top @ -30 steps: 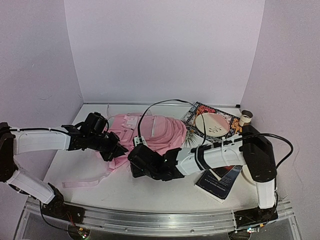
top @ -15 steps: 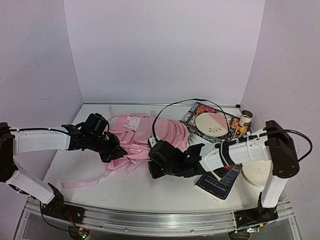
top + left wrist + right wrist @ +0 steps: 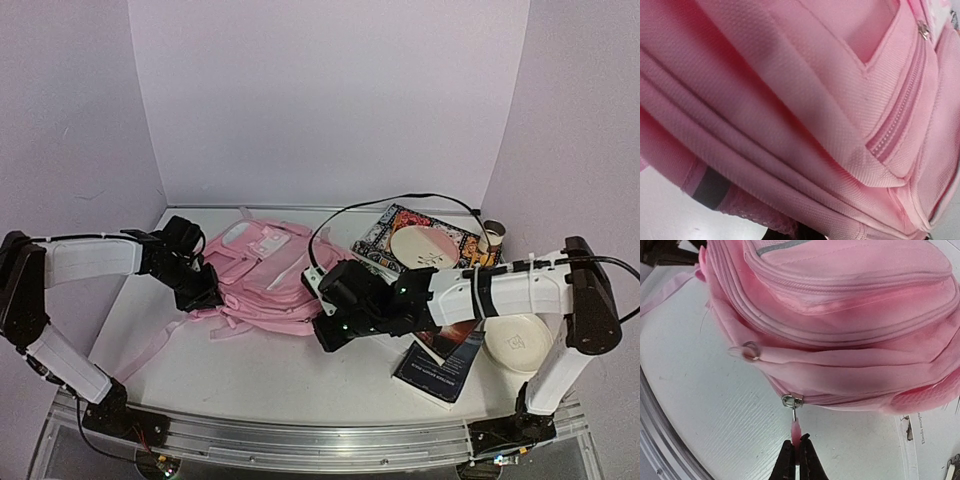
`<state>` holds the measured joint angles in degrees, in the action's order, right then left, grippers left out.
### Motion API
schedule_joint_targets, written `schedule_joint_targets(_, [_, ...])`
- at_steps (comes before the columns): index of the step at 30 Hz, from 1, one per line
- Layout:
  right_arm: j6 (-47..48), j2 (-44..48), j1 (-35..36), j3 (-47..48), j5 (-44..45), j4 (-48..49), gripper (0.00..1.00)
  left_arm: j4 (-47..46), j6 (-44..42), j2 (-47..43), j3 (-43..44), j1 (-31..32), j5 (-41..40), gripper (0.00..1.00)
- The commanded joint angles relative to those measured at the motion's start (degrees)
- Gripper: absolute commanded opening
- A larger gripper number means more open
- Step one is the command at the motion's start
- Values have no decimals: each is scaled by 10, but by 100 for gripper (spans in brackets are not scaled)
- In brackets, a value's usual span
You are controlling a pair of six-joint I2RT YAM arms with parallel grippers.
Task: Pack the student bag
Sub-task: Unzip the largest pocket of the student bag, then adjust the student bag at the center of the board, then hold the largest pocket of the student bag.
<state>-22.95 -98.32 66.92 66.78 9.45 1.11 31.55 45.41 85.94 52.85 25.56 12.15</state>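
Right pincer (image 3: 796,442) is nipped shut on the pink zip pull (image 3: 796,429) of the student bag (image 3: 265,275), which lies slumped left of the counter's (image 3: 260,375) middle: soft pale pink, ridged zip pockets, white patches, a strap trailing toward the near-left corner. My left pincer (image 3: 205,297), closed, presses its left side.

Left arm (image 3: 85,260) and right arm (image 3: 510,292) in round white shells, black joints, thin black cable (image 3: 395,198) on the right arm, right gripper (image 3: 795,441) with slim black fingers (image 3: 786,460)
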Motion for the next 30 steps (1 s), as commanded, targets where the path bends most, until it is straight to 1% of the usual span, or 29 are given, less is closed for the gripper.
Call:
schedule_joint_targets(1, [52,-38,16,110,-89,-87,0,48,-124,45,61,-43,-169,0])
schedule_joint_targets(2, [57,-56,21,132,-111,-89,0,48,-131,58,72,-48,-177,0])
schedule_joint_targets(4, [63,-93,29,182,-137,-90,0,48,-145,79,109,-51,-188,4])
schedule_joint_targets(6, [64,-133,33,223,-159,-89,0,48,-148,92,139,-51,-180,12])
schedule_joint_targets(9, [64,-185,36,289,-179,-89,0,47,-139,87,170,-51,-158,21])
schedule_joint_targets(10, [65,-194,36,302,-180,-89,0,48,-134,82,172,-51,-153,26])
schedule_joint_targets(11, [66,-206,36,315,-178,-89,0,48,-130,71,169,-50,-151,32])
schedule_joint_targets(13, [66,-223,36,333,-172,-89,0,49,-115,43,154,-51,-144,51])
schedule_joint_targets(16, [54,-236,36,343,-158,-89,0,55,-85,-10,117,-50,-130,64])
schedule_joint_targets(17, [49,-236,36,341,-153,-89,0,60,-73,-28,105,-51,-125,67])
schedule_joint_targets(19, [41,-236,36,332,-142,-85,0,66,-41,-59,77,-51,-91,70])
schedule_joint_targets(24, [25,-229,36,292,-126,-52,0,57,50,-126,-11,-43,9,72])
schedule_joint_targets(30, [12,-229,40,269,-114,-26,0,11,149,-190,-80,21,44,72])
